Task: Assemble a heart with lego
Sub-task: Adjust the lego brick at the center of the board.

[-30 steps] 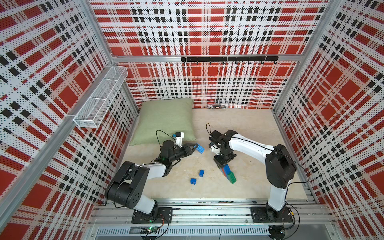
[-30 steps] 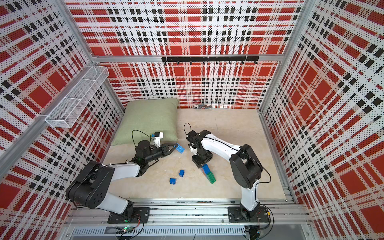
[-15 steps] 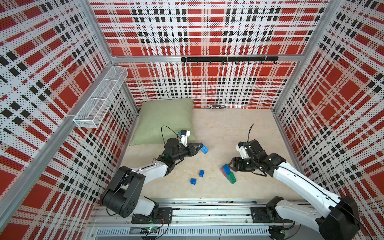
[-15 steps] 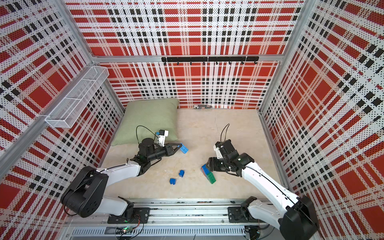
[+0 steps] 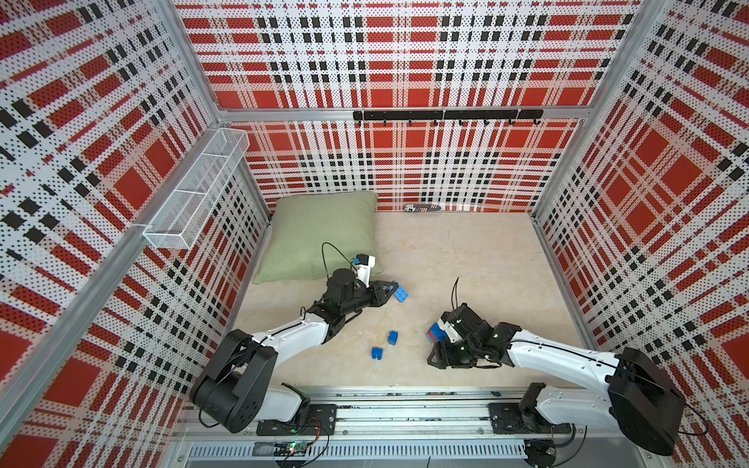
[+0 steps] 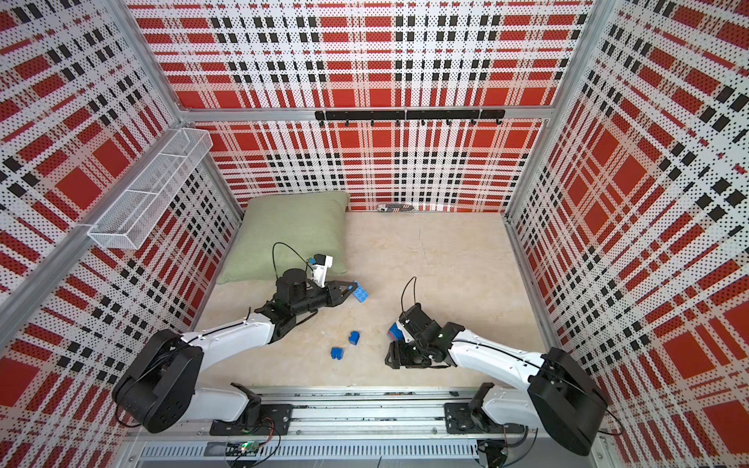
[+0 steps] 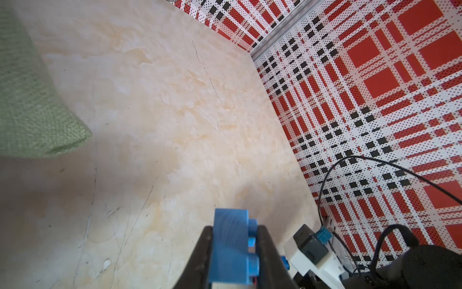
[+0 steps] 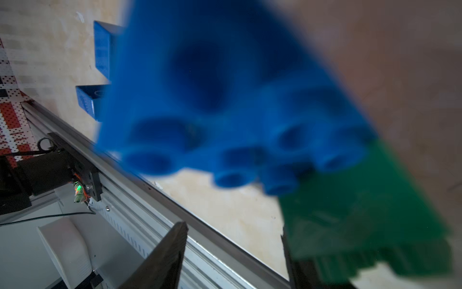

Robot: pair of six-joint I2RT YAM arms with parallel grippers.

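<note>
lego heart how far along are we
Partly built. Done: a joined cluster of blue, red and green bricks. In hand: the left claw is shut on a light blue brick; the right claw is at the cluster, jaws apart. Left: that brick and two loose blue bricks are not joined yet.

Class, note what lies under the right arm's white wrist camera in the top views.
Joined studded plastic bricks: only a blue-and-red corner shows in both top views. The wrist view adds a green brick; the remainder is covered.
</note>
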